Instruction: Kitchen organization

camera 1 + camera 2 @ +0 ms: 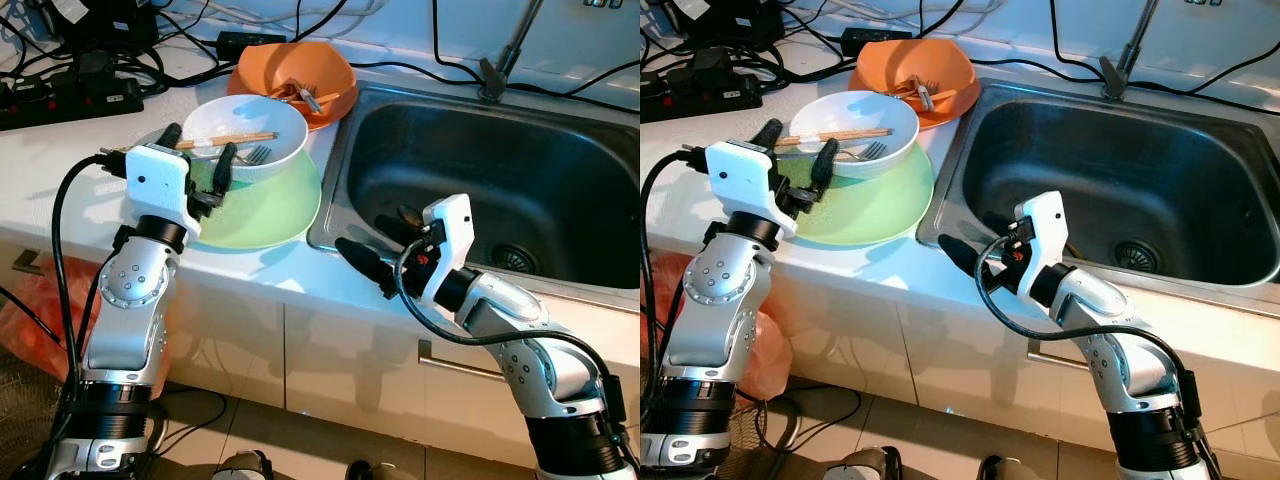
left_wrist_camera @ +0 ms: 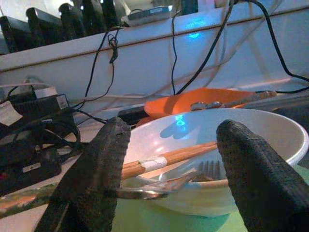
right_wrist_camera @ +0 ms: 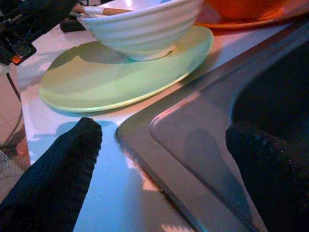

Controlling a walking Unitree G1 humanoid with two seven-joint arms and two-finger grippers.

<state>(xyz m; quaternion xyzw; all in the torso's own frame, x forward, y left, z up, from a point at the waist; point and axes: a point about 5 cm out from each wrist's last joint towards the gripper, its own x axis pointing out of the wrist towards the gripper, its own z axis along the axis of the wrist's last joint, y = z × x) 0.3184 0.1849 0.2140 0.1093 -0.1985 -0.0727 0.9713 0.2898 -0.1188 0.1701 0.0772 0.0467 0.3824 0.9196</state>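
Left hand (image 1: 199,151) sits spread wide at the white bowl's (image 1: 262,160) near rim, chopsticks (image 1: 225,140) and fork (image 1: 254,154) lying crosswise inside. My right hand (image 1: 373,251), also open, hovers by the sink (image 1: 560,200) edge, farther away; bowl rests on the green plate (image 1: 275,210).

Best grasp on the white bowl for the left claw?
Pinch the white bowl at its near rim, coming from the counter edge where the open left claw sits. The chopsticks and fork jut out over part of that rim; the green plate blocks lower grips.
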